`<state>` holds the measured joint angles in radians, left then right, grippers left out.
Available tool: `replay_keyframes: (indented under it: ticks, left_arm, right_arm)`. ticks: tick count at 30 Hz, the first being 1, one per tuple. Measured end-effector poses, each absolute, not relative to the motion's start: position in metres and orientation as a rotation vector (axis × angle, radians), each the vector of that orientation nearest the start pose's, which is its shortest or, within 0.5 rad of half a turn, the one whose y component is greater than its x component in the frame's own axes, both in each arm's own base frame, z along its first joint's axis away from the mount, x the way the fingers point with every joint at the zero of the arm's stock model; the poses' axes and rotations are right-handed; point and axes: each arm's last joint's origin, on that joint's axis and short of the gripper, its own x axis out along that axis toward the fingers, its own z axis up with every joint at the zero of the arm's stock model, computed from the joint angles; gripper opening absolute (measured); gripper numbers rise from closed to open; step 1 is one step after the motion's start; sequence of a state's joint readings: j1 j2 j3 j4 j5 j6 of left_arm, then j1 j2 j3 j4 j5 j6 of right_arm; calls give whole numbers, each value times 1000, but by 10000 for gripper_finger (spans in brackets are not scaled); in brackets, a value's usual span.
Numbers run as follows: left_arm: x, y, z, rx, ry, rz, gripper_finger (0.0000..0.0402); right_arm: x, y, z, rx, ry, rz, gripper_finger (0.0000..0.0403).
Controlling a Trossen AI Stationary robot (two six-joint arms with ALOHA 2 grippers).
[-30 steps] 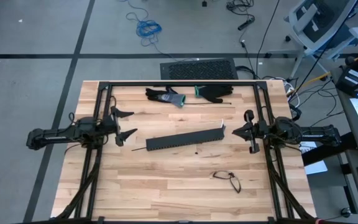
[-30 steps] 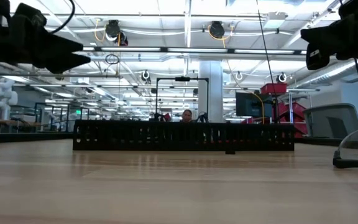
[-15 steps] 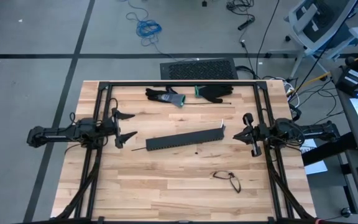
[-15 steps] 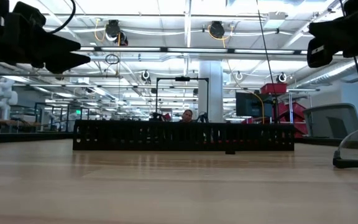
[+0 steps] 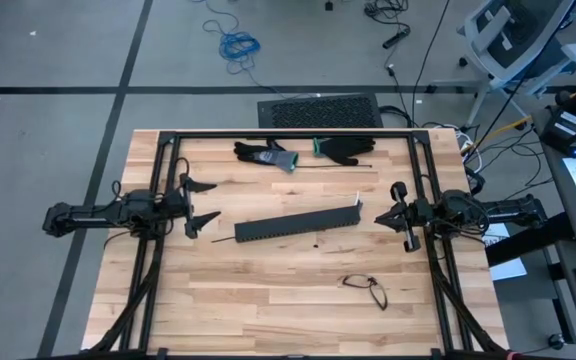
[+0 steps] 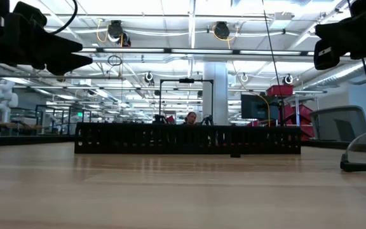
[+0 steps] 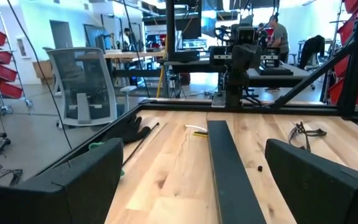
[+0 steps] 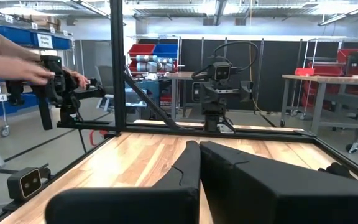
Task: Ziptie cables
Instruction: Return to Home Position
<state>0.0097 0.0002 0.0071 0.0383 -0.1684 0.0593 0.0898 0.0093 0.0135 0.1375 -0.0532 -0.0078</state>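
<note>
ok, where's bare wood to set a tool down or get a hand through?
Biggest bare patch: the table between the duct, the glasses and the left edge. A narrower strip lies between duct and gloves. Crowded: the duct ends, beside the left pincer and right pincer.

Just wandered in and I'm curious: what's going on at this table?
Nothing is being handled right now. The two robot arms hang above the table's side edges: the left gripper open, the right gripper shut, both empty. Between them a long black slotted duct lies closed on the wooden table, with gloves at the far edge.
</note>
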Motion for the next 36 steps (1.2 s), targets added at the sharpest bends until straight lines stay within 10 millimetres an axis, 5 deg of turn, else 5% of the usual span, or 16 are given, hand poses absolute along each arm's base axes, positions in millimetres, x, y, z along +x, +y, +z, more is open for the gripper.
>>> replay_keyframes:
  ticks: [3, 8, 36]
  left_arm:
    - [97, 5, 169, 56, -36, 163, 383]
    - [97, -7, 167, 58, -24, -118, 383]
    - [97, -7, 167, 59, -19, -76, 383]
  right_arm:
    - [96, 10, 181, -5, -143, 142, 0]
    - [96, 10, 181, -5, -143, 142, 0]
    - [96, 10, 180, -5, -134, 142, 0]
